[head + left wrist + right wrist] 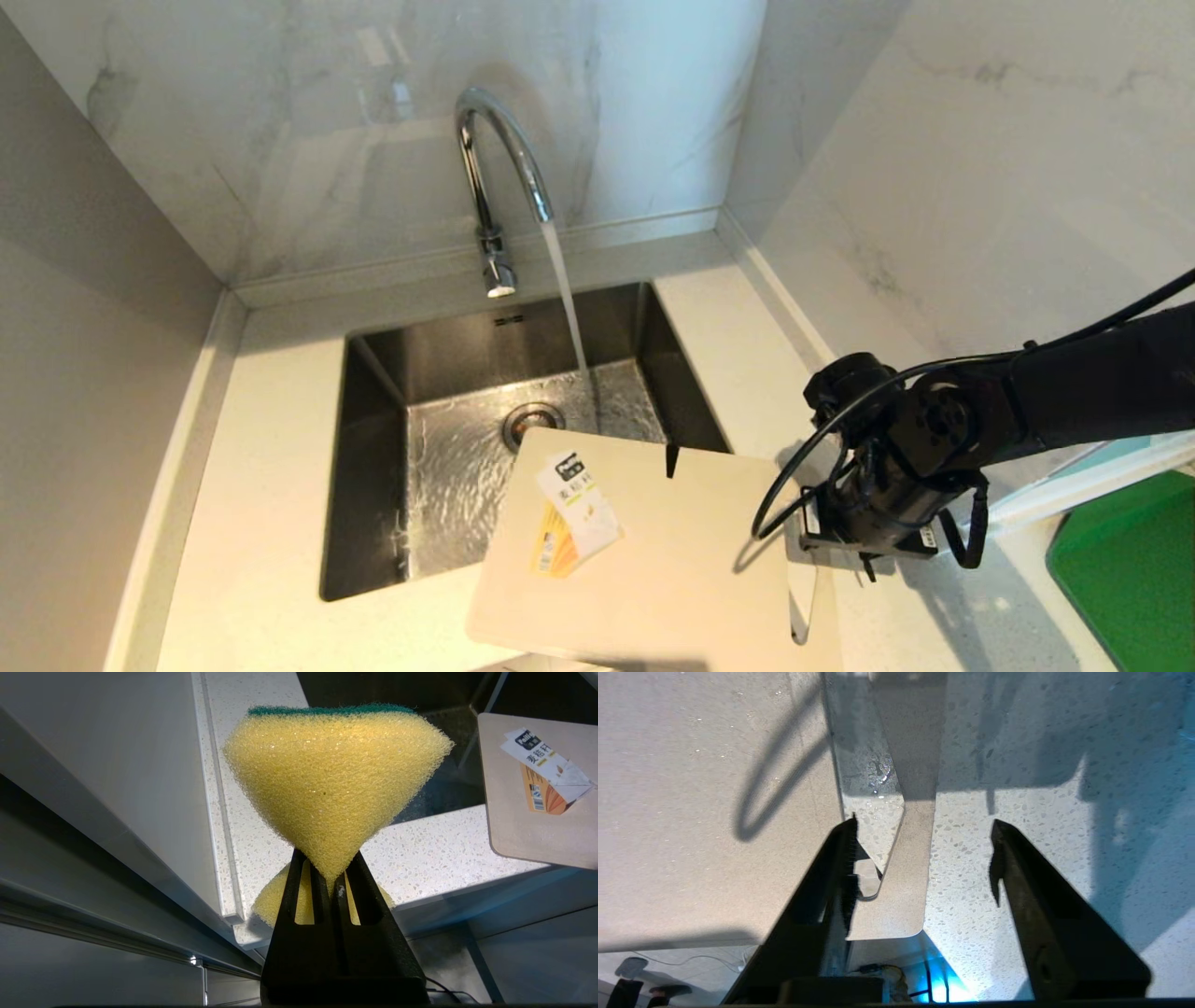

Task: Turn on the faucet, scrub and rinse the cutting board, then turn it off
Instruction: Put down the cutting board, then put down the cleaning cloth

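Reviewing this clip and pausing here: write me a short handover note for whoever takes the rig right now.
Left gripper: shut on the yellow sponge, off the counter's front edge, not in the head view.
Right gripper: open, jaws astride the handle end of the cutting board, gripping nothing.
Faucet: on, water falling into the sink.
Board lies flat on the counter, its far corner overhanging the sink, outside the stream.
Done: water on.
Left: scrub, rinse, turn the faucet off.
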You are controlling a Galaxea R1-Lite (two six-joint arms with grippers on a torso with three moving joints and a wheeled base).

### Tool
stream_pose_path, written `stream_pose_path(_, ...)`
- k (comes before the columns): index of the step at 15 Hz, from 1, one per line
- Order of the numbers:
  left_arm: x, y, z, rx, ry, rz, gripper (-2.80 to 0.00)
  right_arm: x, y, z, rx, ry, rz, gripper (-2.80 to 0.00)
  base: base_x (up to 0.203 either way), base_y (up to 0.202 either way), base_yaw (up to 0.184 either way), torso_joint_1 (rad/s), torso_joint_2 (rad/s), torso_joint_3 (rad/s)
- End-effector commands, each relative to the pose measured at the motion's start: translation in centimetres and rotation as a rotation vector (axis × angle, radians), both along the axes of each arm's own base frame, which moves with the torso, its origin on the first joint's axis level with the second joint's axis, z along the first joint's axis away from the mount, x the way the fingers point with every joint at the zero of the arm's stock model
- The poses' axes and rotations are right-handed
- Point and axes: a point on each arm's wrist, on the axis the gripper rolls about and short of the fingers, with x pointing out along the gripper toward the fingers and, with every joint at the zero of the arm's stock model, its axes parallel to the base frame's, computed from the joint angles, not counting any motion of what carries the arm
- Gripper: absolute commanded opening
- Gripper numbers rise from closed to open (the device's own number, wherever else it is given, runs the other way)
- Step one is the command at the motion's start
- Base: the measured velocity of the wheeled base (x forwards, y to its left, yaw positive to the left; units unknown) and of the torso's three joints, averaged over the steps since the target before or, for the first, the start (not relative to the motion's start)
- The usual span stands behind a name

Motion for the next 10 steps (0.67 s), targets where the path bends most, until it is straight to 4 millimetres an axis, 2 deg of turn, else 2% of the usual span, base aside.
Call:
stream_pose_path(1,0.0,0.0,0.0,-0.001,0.001,0.001,-2.80,-0.4,-0.1,0.9,0.006,-0.026,-0.001,0.00,0.000,0.000,0.000,0.000,0.00,0.000)
stream_pose_path(6,0.0,0.0,0.0,-0.001,0.002,0.001,-2.80,-1.3,-0.3,2.3,0.018,-0.051,-0.021,0.00,0.000,0.000,0.000,0.000,0.00,0.000)
stream_pose_path(7,0.0,0.0,0.0,-0.001,-0.001,0.001,-2.80,-1.8,-0.5,3.0,0.027,-0.067,-0.031,-2.80,0.000,0.000,0.000,0.000,0.00,0.000)
stream_pose_path(10,0.0,0.0,0.0,-0.001,0.001,0.001,-2.80,-4.2,-1.0,5.6,0.037,-0.101,-0.035,-2.80,0.000,0.000,0.000,0.000,0.00,0.000)
